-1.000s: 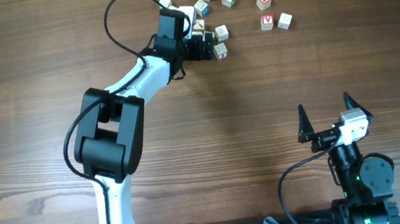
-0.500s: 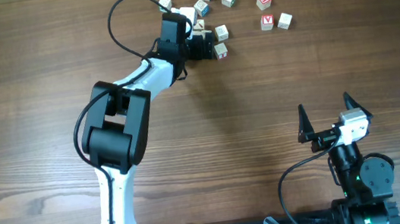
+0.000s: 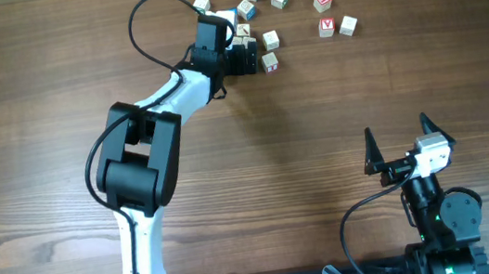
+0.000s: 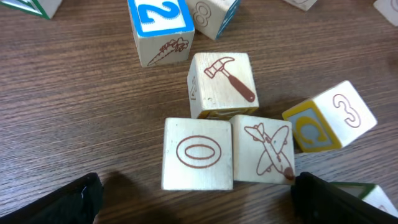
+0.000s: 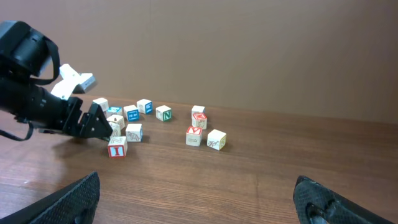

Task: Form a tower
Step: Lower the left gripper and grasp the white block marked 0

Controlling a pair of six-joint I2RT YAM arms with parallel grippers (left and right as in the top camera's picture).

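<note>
No tower is in view; the small whitish cubes lie singly in a loose cluster [image 3: 270, 38] at the table's far side. My left gripper [image 3: 258, 55] is open and low over the cluster's left part. In the left wrist view, a cube with an oval [image 4: 198, 154] and one with an airplane [image 4: 264, 149] sit side by side just ahead of the left gripper [image 4: 199, 208], whose fingers stand well apart. A hammer cube [image 4: 222, 84] lies behind them. My right gripper [image 3: 398, 134] is open near the front right, holding nothing.
More loose cubes: a blue "2" [image 4: 160, 28], a "3" with a yellow side [image 4: 326, 118], a red "I" [image 5: 116, 147], a red "V" [image 3: 326, 26] and a white one [image 3: 347, 23]. Bare wooden table [image 3: 317, 119] lies between the arms.
The left arm's elbow has shifted slightly toward the far side, while its gripper has stayed at the cubes. The right arm has not moved.
</note>
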